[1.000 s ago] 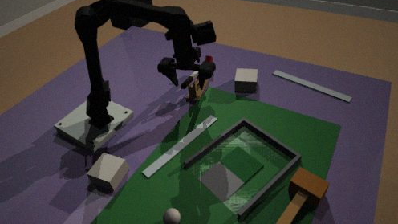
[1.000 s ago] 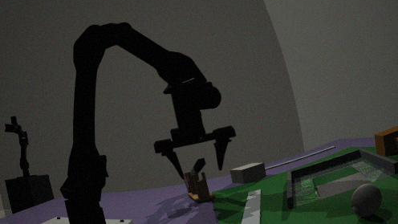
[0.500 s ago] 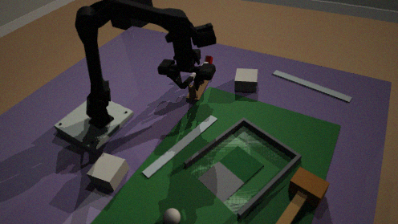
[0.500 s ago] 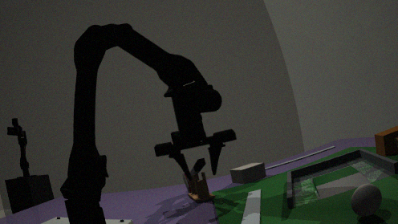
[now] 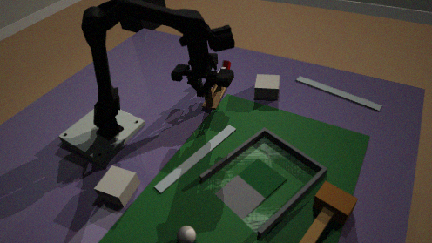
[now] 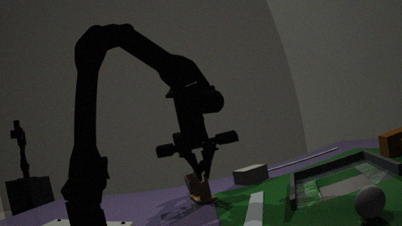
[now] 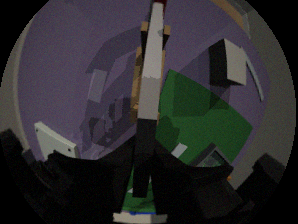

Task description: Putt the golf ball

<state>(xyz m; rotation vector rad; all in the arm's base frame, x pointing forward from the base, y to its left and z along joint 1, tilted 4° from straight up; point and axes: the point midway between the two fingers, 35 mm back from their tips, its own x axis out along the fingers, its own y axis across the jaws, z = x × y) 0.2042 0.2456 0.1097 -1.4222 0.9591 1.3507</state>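
The red putter (image 5: 225,65) stands tilted in a small wooden stand (image 5: 213,96) at the far corner of the green mat; only its red end shows above the fingers. My gripper (image 5: 209,83) (image 6: 200,173) reaches down over it and is shut on the putter's shaft, just above the stand. The white golf ball (image 5: 186,233) (image 6: 369,202) lies at the mat's near edge. The raised green (image 5: 261,177), with a grey ramp (image 5: 239,196), sits inside a dark wall.
A grey block (image 5: 266,86) lies just right of the stand and another (image 5: 118,185) lies near the arm's base. One grey bar (image 5: 195,158) lies on the mat, another (image 5: 339,92) at the far right. A brown wooden mallet (image 5: 335,199) sits beside the wall's right corner.
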